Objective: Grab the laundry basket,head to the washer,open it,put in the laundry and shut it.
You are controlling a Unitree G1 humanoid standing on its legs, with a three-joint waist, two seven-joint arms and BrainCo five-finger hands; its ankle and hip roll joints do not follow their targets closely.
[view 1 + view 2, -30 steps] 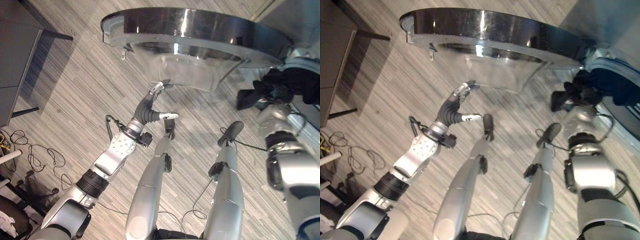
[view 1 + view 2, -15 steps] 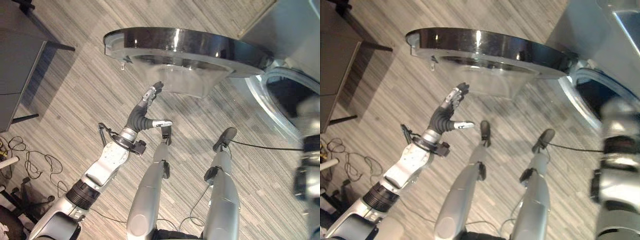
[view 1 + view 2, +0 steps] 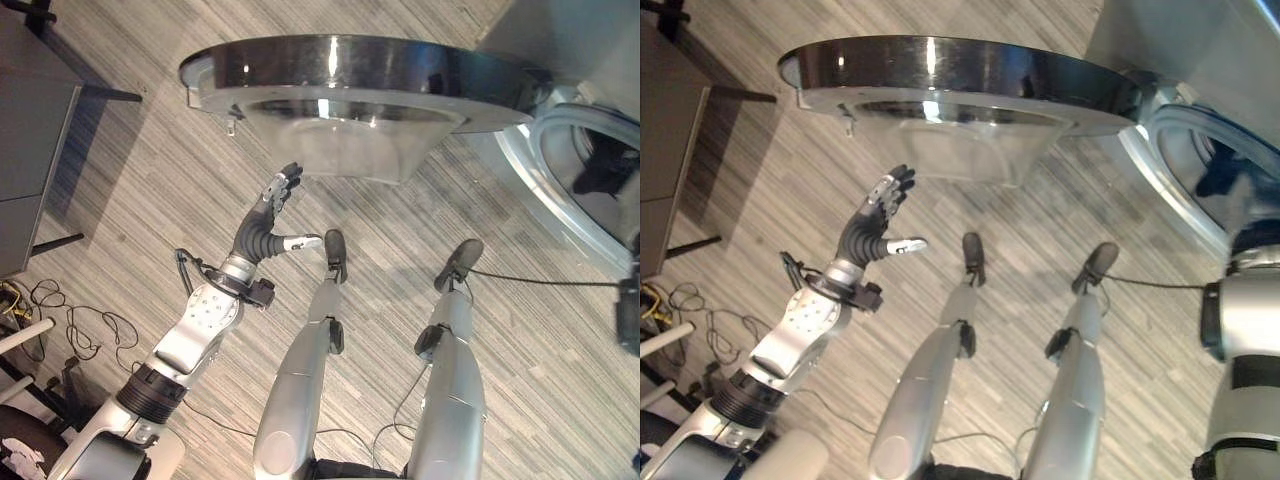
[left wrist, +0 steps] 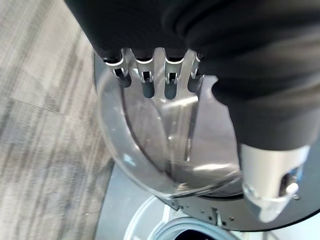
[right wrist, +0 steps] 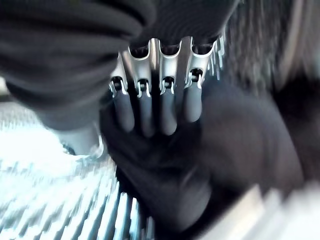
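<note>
The washer's round door (image 3: 360, 70) stands swung open over the floor, its glass bowl (image 3: 350, 140) facing me. My left hand (image 3: 268, 225) is open just below the bowl, fingers straight and not touching it; in the left wrist view the same fingers (image 4: 150, 75) point at the glass (image 4: 165, 145). At the right is the washer's opening, ringed by a grey rim (image 3: 530, 180), with dark laundry (image 3: 603, 168) inside the drum. In the right wrist view my right hand (image 5: 160, 95) lies with straight fingers on dark cloth (image 5: 240, 145) outside the washer, to the right of its opening.
A dark table (image 3: 35, 130) stands at the left on the striped wood floor (image 3: 150, 200). The open door overhangs the floor ahead of me, and the washer's grey front (image 3: 590, 40) closes off the right.
My right arm has moved from in front of the opening away to the right. My left hand has stayed open just below the door's glass.
</note>
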